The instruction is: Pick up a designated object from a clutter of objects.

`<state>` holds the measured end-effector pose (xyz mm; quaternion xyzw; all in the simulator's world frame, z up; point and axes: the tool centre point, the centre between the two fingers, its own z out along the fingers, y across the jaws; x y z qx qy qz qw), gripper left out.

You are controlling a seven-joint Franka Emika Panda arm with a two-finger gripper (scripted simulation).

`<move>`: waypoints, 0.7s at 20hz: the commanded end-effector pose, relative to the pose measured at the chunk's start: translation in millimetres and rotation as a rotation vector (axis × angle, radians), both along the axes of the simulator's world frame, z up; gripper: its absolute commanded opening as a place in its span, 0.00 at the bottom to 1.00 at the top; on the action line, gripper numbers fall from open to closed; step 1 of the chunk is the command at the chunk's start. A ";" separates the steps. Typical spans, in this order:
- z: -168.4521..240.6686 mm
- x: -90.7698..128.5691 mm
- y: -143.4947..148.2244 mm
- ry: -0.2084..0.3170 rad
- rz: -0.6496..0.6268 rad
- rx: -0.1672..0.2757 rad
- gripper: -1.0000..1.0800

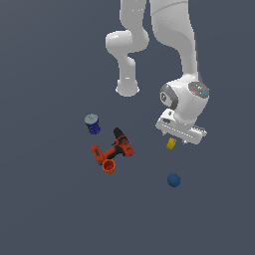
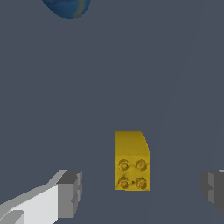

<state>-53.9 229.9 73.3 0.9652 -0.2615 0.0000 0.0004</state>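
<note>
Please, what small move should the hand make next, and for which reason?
Probably it should go a little further down and then close. In the wrist view the yellow block lies between the two fingers, with a gap on each side, so the hand is open and roughly centred. The exterior view shows the hand right above the block.

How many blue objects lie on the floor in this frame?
2. A blue can with a grey top stands left of the power drill in the exterior view; a blue ball lies below the yellow block. The arm may hide others.
</note>
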 end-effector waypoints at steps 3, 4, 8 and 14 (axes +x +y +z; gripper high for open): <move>-0.9 -0.5 0.5 0.000 -0.002 0.000 0.96; -1.8 -0.5 0.5 0.000 -0.002 0.000 0.96; -11.3 -1.0 0.6 0.000 -0.002 0.000 0.96; -38.5 -1.9 0.7 0.000 -0.003 0.000 0.96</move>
